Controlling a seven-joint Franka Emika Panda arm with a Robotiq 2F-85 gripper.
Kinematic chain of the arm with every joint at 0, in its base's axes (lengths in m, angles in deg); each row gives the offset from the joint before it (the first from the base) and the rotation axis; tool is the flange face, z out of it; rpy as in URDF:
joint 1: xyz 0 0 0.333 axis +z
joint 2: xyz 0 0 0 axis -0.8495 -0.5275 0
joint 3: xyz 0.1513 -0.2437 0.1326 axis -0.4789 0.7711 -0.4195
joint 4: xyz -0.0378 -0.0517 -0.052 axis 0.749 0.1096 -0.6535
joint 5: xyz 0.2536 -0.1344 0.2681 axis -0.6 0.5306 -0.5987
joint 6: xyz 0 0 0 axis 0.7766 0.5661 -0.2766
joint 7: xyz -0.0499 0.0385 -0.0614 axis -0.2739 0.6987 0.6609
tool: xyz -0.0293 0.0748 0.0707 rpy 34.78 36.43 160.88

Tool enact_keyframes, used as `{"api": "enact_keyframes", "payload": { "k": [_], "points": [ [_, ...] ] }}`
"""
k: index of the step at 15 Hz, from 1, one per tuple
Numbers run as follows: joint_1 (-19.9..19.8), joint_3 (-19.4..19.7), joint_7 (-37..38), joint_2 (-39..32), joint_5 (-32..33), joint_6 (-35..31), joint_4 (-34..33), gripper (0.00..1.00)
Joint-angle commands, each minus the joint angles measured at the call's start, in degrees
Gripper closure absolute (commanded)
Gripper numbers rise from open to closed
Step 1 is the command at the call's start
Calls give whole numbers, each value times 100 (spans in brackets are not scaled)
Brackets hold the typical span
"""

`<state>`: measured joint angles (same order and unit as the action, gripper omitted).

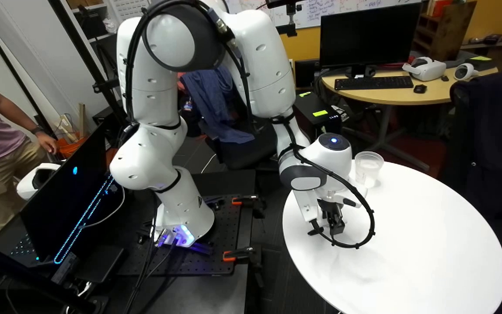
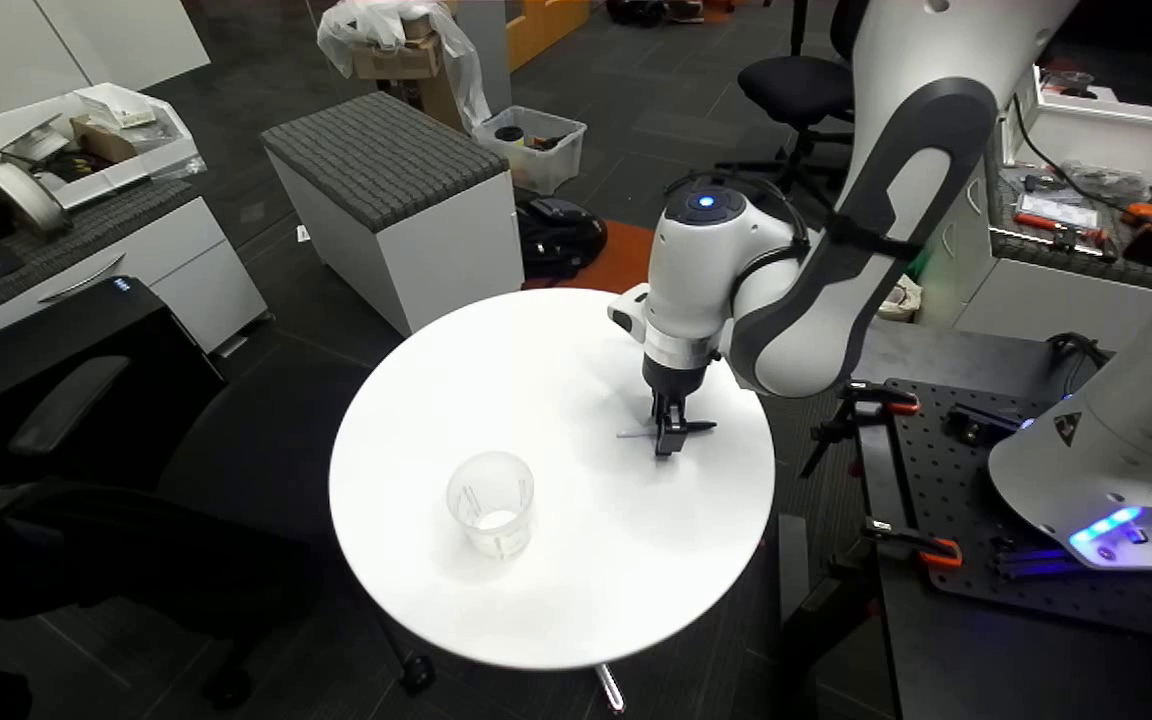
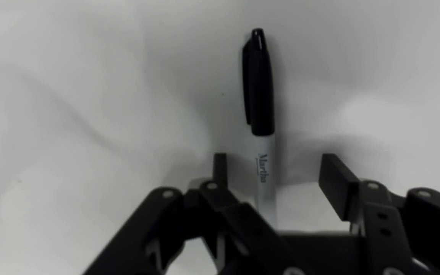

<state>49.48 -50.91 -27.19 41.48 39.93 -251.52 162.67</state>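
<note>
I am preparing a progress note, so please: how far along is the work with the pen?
Looks done: the end effector is low over the table, its open fingers astride the pen. In hand: seemingly the grasp, not yet complete, as gaps show on both sides in the wrist view. Left: probably closing on the pen and lifting it, since it lies on the table.

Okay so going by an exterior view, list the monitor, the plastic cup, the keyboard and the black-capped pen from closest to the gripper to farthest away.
1. Black-capped pen: between the open jaws of the gripper.
2. Plastic cup: past the gripper, on the white round table.
3. Keyboard: on the desk beyond.
4. Monitor: standing behind the keyboard.
</note>
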Motion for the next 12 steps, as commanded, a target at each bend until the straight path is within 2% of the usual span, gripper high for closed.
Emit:
{"api": "enact_keyframes", "payload": {
  "k": [1,4,6,10,12],
  "points": [
    [-202,-189,-262,-119,-180,22,-136,64],
    [-243,-190,-254,-119,-175,22,-169,88],
    [-249,-182,-239,-121,-172,19,-182,99],
    [-227,-180,-178,-44,-196,64,-149,97],
    [-197,-220,-27,161,-328,295,-98,97]
  ]
}}
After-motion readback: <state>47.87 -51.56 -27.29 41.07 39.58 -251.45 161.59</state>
